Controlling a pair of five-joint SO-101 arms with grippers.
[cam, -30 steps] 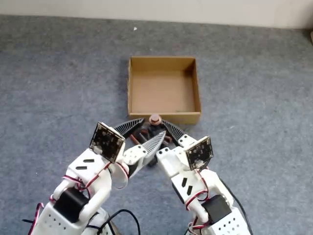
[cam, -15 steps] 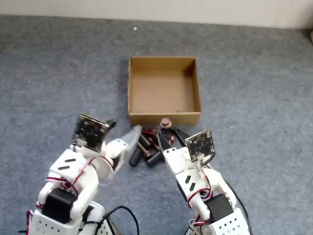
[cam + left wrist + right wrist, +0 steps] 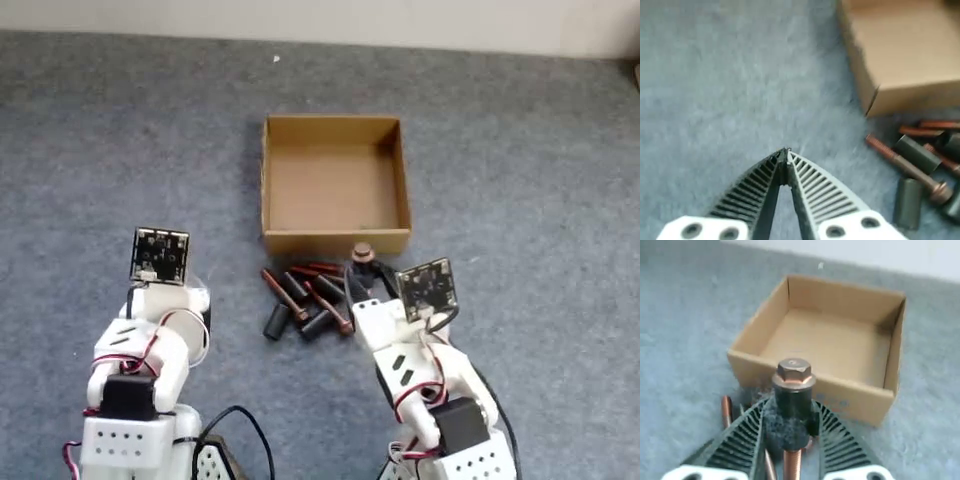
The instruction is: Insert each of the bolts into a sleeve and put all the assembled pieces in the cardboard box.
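- The grey carpeted table (image 3: 120, 150) is carrying everything. The cardboard box (image 3: 335, 241) is sitting open near its middle with nothing lying inside, so no finished piece is being stored yet.
- The right gripper (image 3: 790, 412) is hovering just in front of the box's near wall. Its jaws are drawn partway in and are clamping one assembled piece (image 3: 792, 400) upright.
- The left gripper (image 3: 786, 156) is hanging over bare carpet beside the parts, with its jaws pressed together and gripping nothing.
- The pile of loose parts (image 3: 305, 300) is lying between the two arms, close to the box. Copper bolts (image 3: 330, 308) and dark sleeves (image 3: 275, 322) are waiting there, and whether any are already joined is hard to tell.
- The held piece is showing a hexagonal bolt head above its sleeve and threaded shank below, so one insertion is looking finished. Boxing it and pairing the rest are remaining.
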